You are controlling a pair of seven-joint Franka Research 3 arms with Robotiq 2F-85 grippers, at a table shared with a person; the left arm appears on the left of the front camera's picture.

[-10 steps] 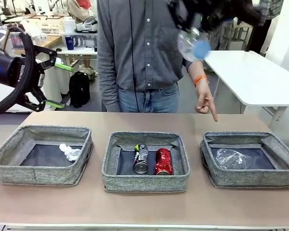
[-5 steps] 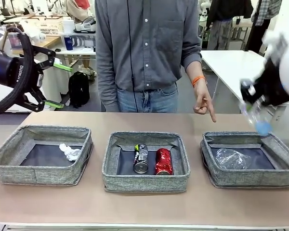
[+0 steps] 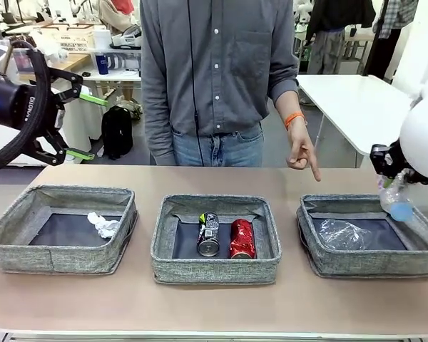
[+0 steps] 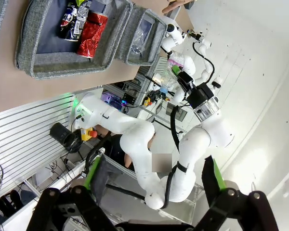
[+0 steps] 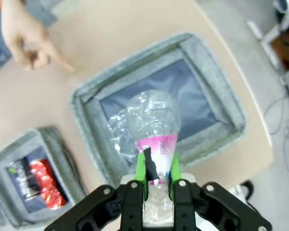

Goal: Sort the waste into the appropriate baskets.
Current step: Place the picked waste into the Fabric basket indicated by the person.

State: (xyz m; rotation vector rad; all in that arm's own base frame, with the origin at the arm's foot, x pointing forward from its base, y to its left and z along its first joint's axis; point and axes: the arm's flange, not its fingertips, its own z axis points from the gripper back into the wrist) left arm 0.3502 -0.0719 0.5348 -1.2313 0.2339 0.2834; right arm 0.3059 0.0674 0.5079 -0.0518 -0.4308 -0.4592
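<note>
Right pincer [image 5: 156, 180] clamped on pink-labelled bottle [image 5: 154, 127], long axis pointing down over right basket [image 5: 221, 98], clear crumpled plastic [image 3: 344, 234] already inside directly below; left pincer [image 3: 77, 117] wide, empty, well apart at table's left.

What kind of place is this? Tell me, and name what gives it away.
Most likely a robotics lab or test workshop. A white robot arm stands on a mount by the table, cluttered workbenches with boxes and gear sit behind the person, and three grey fabric baskets are laid out for a sorting trial.
</note>
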